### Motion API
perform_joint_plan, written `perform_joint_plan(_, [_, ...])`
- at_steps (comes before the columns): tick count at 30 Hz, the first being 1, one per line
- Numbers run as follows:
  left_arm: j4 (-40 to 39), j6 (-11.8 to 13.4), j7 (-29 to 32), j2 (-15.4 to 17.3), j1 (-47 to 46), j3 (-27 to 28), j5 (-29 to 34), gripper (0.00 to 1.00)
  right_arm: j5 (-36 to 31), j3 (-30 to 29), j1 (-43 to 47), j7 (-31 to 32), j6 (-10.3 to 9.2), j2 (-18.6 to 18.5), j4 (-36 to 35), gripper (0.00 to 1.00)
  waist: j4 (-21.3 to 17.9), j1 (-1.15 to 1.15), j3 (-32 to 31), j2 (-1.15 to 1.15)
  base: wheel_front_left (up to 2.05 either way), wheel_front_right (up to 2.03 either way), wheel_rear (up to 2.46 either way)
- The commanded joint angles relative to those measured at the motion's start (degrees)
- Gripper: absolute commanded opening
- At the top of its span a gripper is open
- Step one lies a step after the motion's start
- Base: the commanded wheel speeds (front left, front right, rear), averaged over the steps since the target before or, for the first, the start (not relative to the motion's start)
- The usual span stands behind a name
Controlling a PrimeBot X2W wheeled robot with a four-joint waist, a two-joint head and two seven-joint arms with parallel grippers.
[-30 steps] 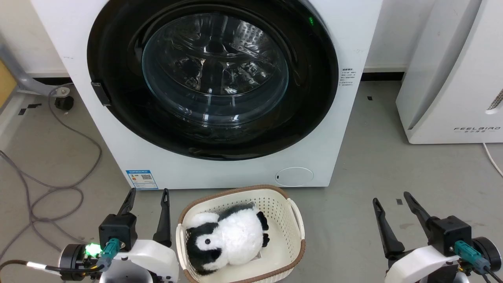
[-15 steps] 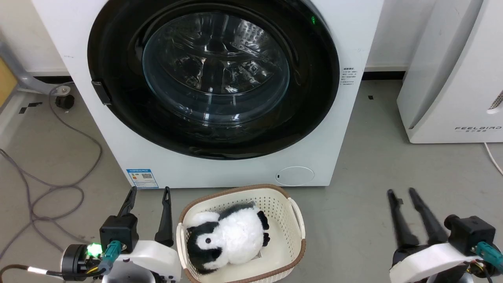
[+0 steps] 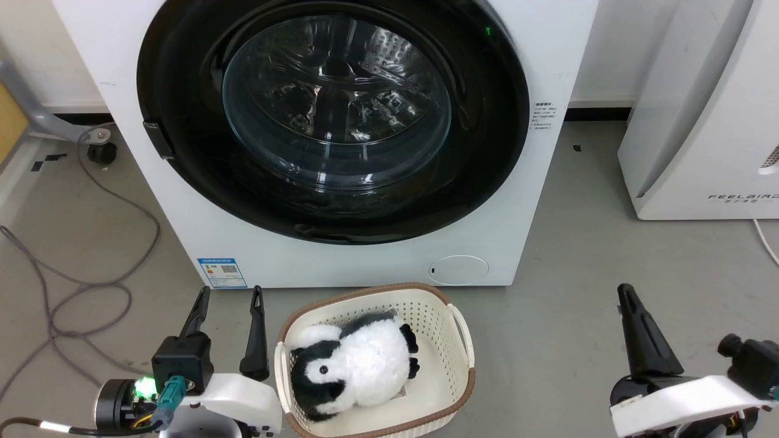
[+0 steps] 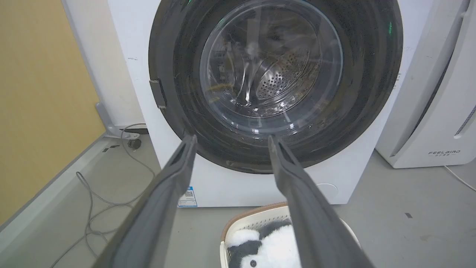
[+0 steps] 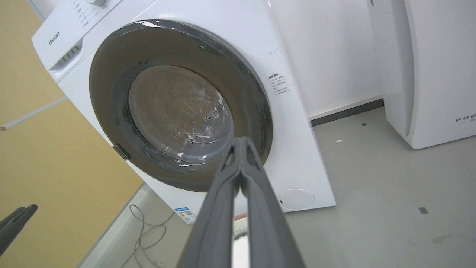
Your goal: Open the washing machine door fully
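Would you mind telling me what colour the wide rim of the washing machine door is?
The door rim is glossy black; the head view shows it best.

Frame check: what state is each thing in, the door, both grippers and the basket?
washing machine door: closed.
left gripper: open, empty.
right gripper: shut, empty.
basket: upright, holding a plush toy.

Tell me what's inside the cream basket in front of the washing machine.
A black-and-white plush toy lies in the basket, filling most of it. Some bare basket floor shows at its side; whatever lies beneath the toy is covered.
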Motion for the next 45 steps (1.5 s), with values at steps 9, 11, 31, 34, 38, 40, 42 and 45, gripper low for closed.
perform_joint_plan(9, [0.02,0.54,-1.51,0.01,-0.38,-0.31,-0.39,1.0,15.49,-2.5,-2.4,2.01,0.02,0.01,0.98,0.0,0.42,0.0,0.93,0.0,0.0,0.0,0.0])
perform_joint_plan(11, [-0.02,0.63,-1.75,0.01,-0.5,-0.37,-0.43,1.0,18.45,-3.41,-3.29,2.74,0.02,0.01,1.92,0.0,0.56,0.0,1.22,0.0,0.0,0.0,0.0])
perform_joint_plan(31, [-0.85,1.58,-4.15,0.01,-3.81,-0.48,-0.88,1.0,37.42,-10.8,-18.87,9.02,0.02,-2.52,13.43,0.0,3.02,0.0,7.57,0.0,0.0,0.0,0.0])
perform_joint_plan(34, [-1.04,1.83,-4.51,0.0,-4.52,-0.69,-1.09,1.0,39.31,-11.38,-22.16,9.14,0.03,-3.38,15.28,0.0,3.51,0.0,9.03,0.0,0.0,0.0,0.0])
perform_joint_plan(38, [-1.28,2.1,-4.99,0.0,-5.6,-1.0,-1.34,1.0,41.46,-11.66,-26.76,9.36,0.03,-4.65,17.72,0.0,4.15,0.0,11.05,0.0,0.0,0.0,0.0])
perform_joint_plan(40, [-1.42,2.21,-5.23,0.0,-6.15,-1.0,-1.42,1.0,42.53,-11.69,-29.14,9.56,0.03,-5.29,18.92,0.0,4.5,0.0,12.02,0.0,0.0,0.0,0.0])
perform_joint_plan(42, [-1.58,2.32,-5.46,0.0,-6.74,-0.9,-1.53,1.0,43.6,-11.75,-31.44,9.73,0.03,-5.94,20.07,0.0,4.86,0.0,12.99,0.0,0.0,0.0,0.0])
perform_joint_plan(45, [-1.91,2.41,-5.82,0.0,-7.62,-0.75,-1.69,1.0,45.01,-11.65,-34.81,9.88,0.03,-6.96,21.93,0.0,5.38,0.0,14.48,0.0,0.0,0.0,0.0])
